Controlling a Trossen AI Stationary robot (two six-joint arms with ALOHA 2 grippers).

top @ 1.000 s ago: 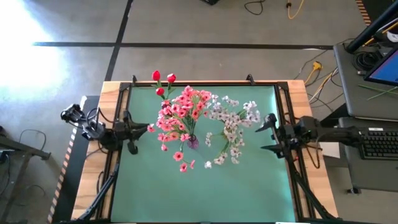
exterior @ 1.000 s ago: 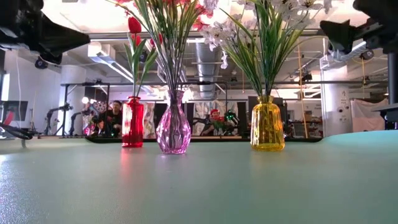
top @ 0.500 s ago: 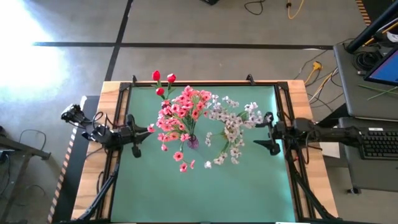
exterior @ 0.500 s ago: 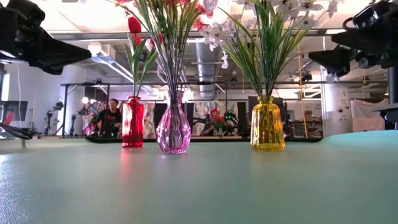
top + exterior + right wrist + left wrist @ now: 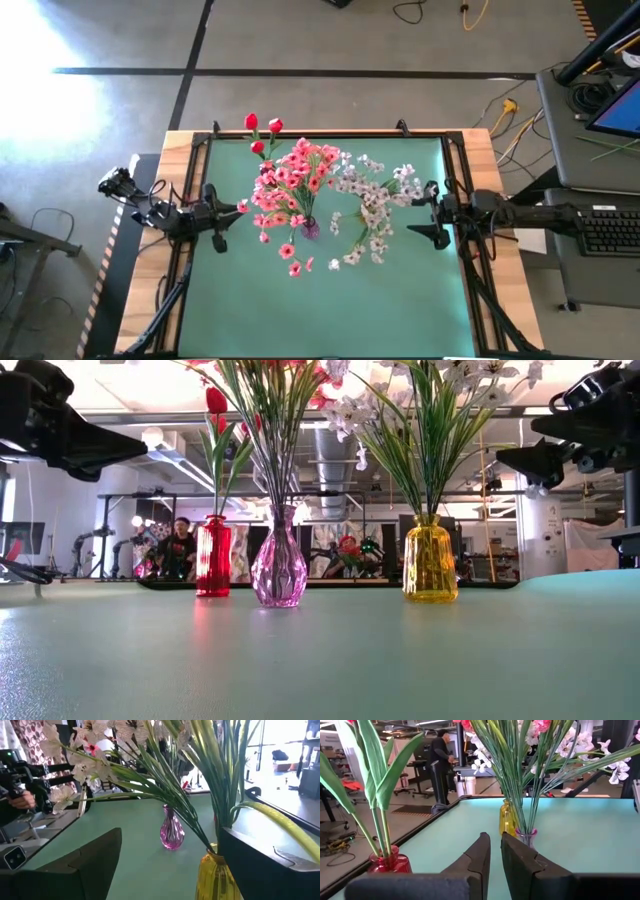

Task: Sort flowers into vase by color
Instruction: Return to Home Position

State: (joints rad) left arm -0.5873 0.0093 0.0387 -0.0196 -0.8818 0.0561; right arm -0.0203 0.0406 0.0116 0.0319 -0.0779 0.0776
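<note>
Across the green mat (image 5: 320, 310), the flowers are already sorted: pink flowers (image 5: 295, 180) in the purple vase (image 5: 279, 560) at centre, white flowers (image 5: 375, 200) in the yellow vase (image 5: 431, 560) toward 3 o'clock, red flowers (image 5: 262, 130) farthest at 11. You'd likely find them light and springy, so grip low on a stem. At 9 the left gripper (image 5: 495, 842) is nearly pressed together and empty; at 3 the right gripper (image 5: 428, 213) is spread wide and empty
</note>
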